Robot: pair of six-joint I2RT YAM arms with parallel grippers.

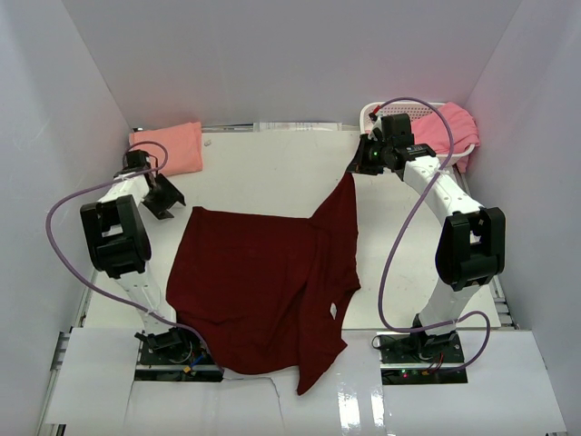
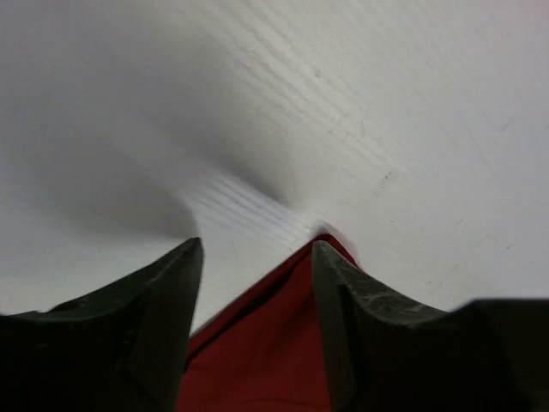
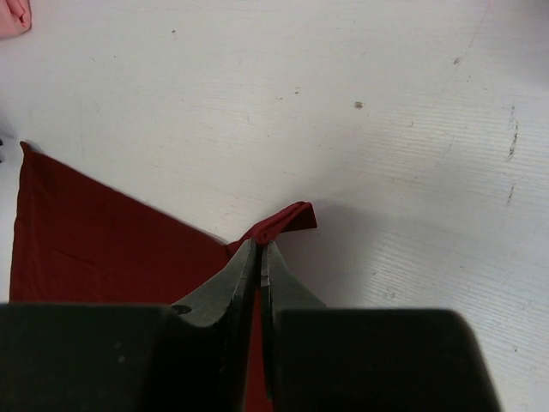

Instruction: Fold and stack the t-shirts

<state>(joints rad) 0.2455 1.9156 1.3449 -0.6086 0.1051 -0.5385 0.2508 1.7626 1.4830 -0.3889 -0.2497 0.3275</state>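
The dark maroon t-shirt (image 1: 263, 282) lies spread on the white table, one corner pulled up toward the back right. My right gripper (image 1: 357, 166) is shut on that corner; in the right wrist view the jaws (image 3: 260, 249) pinch the maroon cloth (image 3: 103, 240) with a small fold sticking out past the tips. My left gripper (image 1: 179, 206) is at the shirt's back left corner. In the left wrist view it (image 2: 256, 253) is open, with the maroon corner (image 2: 266, 352) lying between the fingers, not gripped. The salmon-peach shirt (image 1: 172, 145) lies folded at the back left. The brighter pink shirt (image 1: 447, 127) lies in the basket.
The white lattice basket (image 1: 374, 111) stands at the back right, behind my right arm. White walls enclose the table on three sides. The shirt's hem hangs over the near edge (image 1: 309, 377) between the arm bases. A bit of salmon cloth (image 3: 13, 15) shows in the right wrist view.
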